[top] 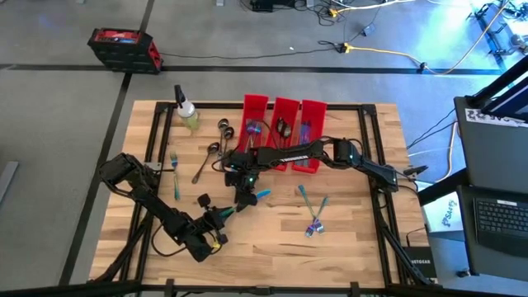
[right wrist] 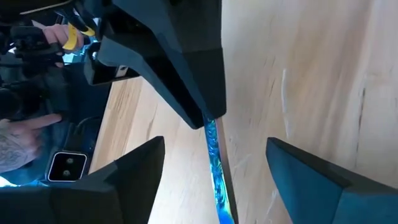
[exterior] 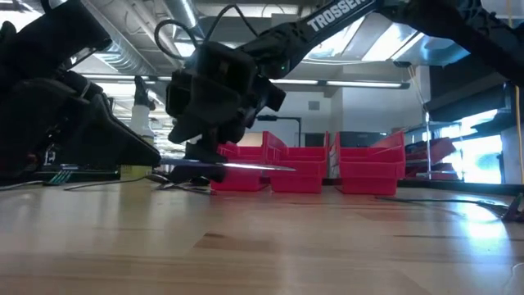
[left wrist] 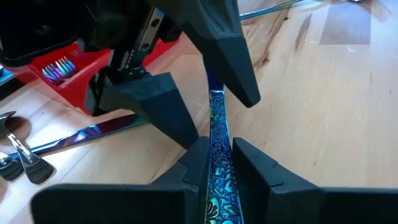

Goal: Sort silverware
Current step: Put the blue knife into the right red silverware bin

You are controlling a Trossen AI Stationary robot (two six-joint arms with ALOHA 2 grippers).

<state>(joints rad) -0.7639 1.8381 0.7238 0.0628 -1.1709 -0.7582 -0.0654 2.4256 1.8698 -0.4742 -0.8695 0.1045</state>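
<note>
From my seat, nearest the table's front edge, the left gripper (top: 221, 213) is clenched on the handle of a blue-teal knife (left wrist: 217, 168); in the left wrist view its fingers (left wrist: 198, 163) press on both sides of the patterned handle. Just beyond it, at the middle of the table (top: 346, 239), the right gripper (top: 244, 198) hangs over the same piece with its jaws spread wide. In the right wrist view its fingers (right wrist: 124, 177) stand well apart on either side of the blade, touching nothing. From table height the knife is held level, a little above the wood.

To the right, a few more pieces (top: 313, 221) lie loose on the boards, and a fork (top: 175, 169) lies on the left side. Three dark spoons (top: 206, 161) rest farther back, near the left rear.

Along the far edge stand three red bins (top: 285, 111) side by side, some cutlery already lying in them. A small spray bottle (top: 186, 111) stands to their left, near the back corner.
</note>
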